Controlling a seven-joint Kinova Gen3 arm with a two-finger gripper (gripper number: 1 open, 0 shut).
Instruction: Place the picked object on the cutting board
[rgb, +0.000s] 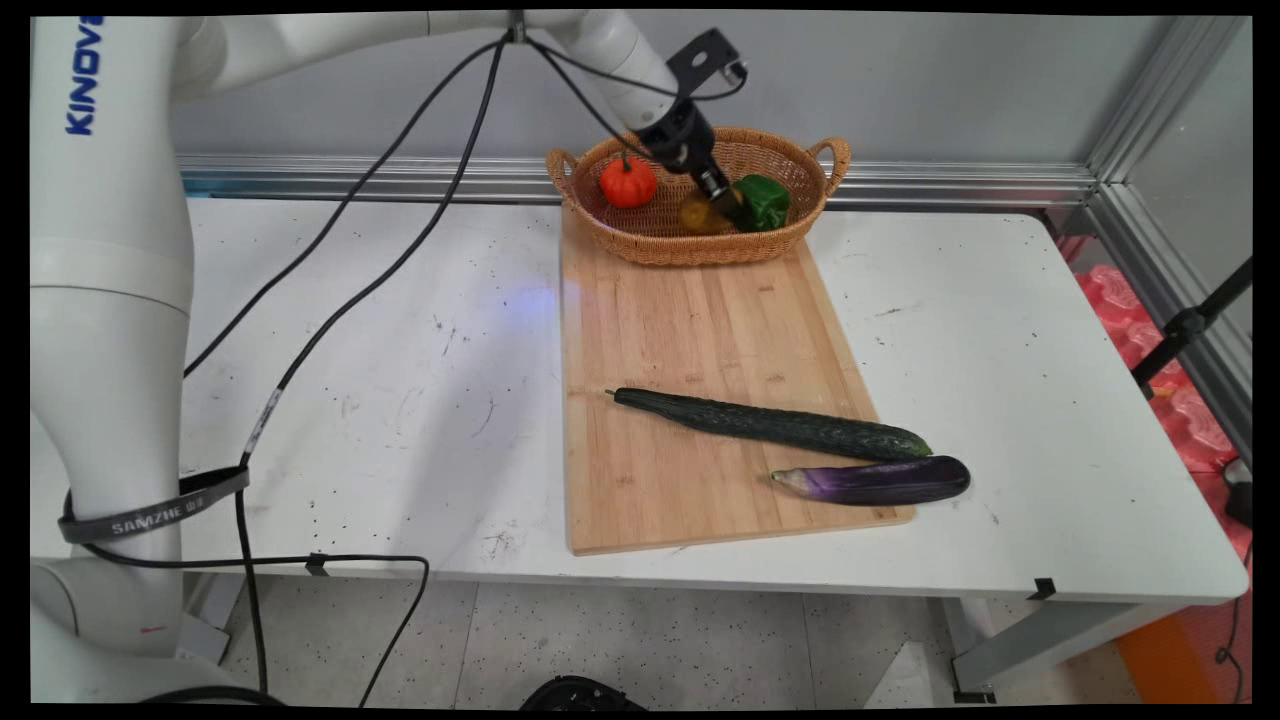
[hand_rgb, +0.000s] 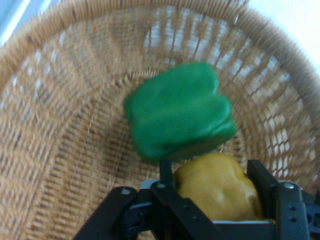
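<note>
- The tool (rgb: 716, 192) reaches down into the wicker basket (rgb: 790, 235) at the counter's (rgb: 400, 400) 12 o'clock edge, its fingers (hand_rgb: 262, 180) closed around a yellow pepper (hand_rgb: 217, 187)
- A green pepper (hand_rgb: 177, 112) sits touching the yellow one, at its 3 o'clock in the main view
- A small orange pumpkin (rgb: 628, 182) lies at the basket's 9 o'clock side
- On the cutting board (rgb: 690, 330), a cucumber (rgb: 770, 424) and an eggplant (rgb: 880, 480) lie near its 5 o'clock corner
</note>
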